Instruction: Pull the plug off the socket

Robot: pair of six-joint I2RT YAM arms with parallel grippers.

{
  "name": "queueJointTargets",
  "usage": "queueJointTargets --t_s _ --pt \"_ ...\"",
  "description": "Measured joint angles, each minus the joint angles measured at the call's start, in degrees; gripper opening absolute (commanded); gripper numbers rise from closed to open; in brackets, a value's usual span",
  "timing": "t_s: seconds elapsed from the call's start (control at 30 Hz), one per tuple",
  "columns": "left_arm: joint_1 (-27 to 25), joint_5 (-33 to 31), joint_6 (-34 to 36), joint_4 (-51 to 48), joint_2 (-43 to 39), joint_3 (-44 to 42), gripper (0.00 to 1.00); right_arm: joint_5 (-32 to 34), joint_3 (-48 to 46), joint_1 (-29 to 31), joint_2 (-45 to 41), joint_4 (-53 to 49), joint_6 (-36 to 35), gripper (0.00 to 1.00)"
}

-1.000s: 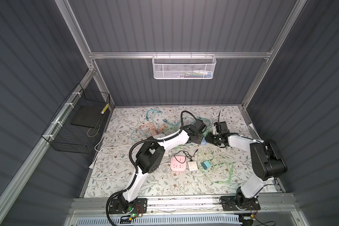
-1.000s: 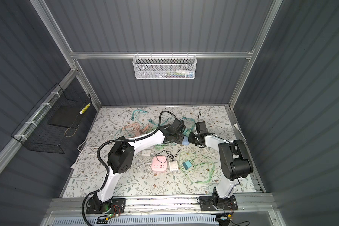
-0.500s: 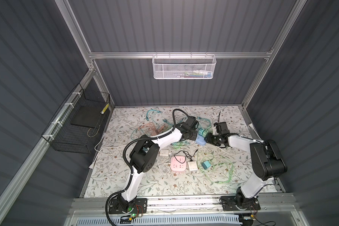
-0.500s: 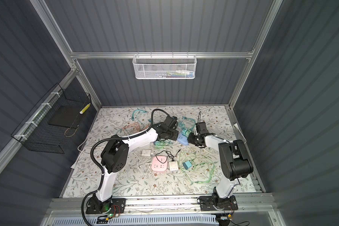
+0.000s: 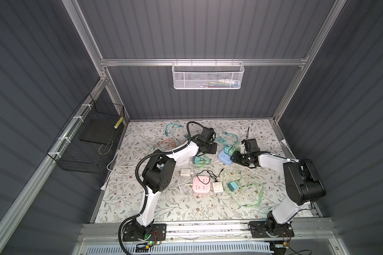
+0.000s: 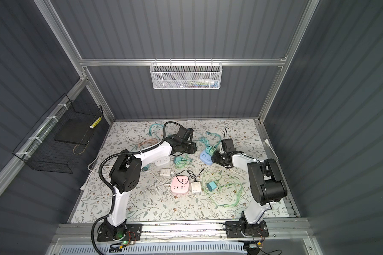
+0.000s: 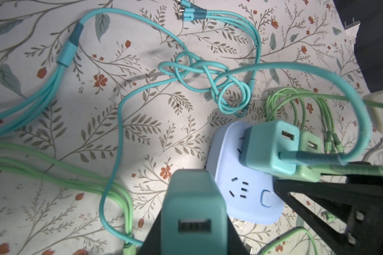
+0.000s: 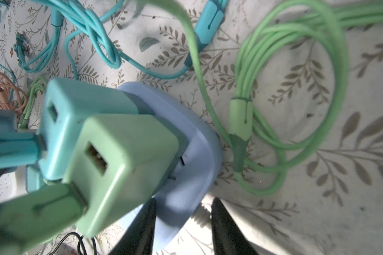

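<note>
One teal plug (image 7: 192,205) clamped — free, socket (image 7: 248,207) beside

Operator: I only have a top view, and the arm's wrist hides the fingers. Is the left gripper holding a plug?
Observer: Yes. In the left wrist view the left gripper is shut on a dark teal charger, which is out of the blue socket.
Operator: What is plugged into the socket?
Observer: Two chargers stand in it side by side, a teal charger and a light green charger. Each has a cable in one USB port and the other port free.
Operator: And the right gripper?
Observer: In the right wrist view the right gripper has its jaws on either side of a corner of the socket, just below the light green charger. I cannot tell whether they are pressing on it.
</note>
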Motion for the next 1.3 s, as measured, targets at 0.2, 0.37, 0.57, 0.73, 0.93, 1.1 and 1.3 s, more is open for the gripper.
queueJointTargets --t_s 0.2,0.37,0.57,0.73,0.93,1.1,1.3 --pt "0.0 5.0 -0.6 0.5 1.0 0.5 0.01 -0.3 -0.6 0.0 -0.7 -0.3 0.0 0.43" --pt "0.0 6.5 -0.7 0.4 2.3 0.5 0.02 -0.3 -0.9 0.0 -1.4 -1.0 -0.1 0.44" --pt "0.7 8.3 -1.5 1.1 2.4 0.4 0.02 -0.3 -1.5 -0.5 -2.9 -1.7 -0.3 0.46" --pt "1.9 9.7 -1.8 1.3 3.1 0.5 0.02 -0.3 -2.4 -1.1 -4.9 -2.3 -0.9 0.48" --pt "2.6 11.0 -1.7 0.6 6.3 1.8 0.05 -0.4 -2.5 -1.6 -5.6 -3.2 -1.7 0.51" --pt "2.6 12.1 -1.6 0.1 7.0 1.8 0.12 -0.6 -2.6 -1.8 -7.5 -4.0 -2.2 0.55" --pt "2.9 15.2 -1.6 0.3 7.1 1.9 0.34 -0.5 -2.6 -2.0 -10.3 -4.4 -3.5 0.58"
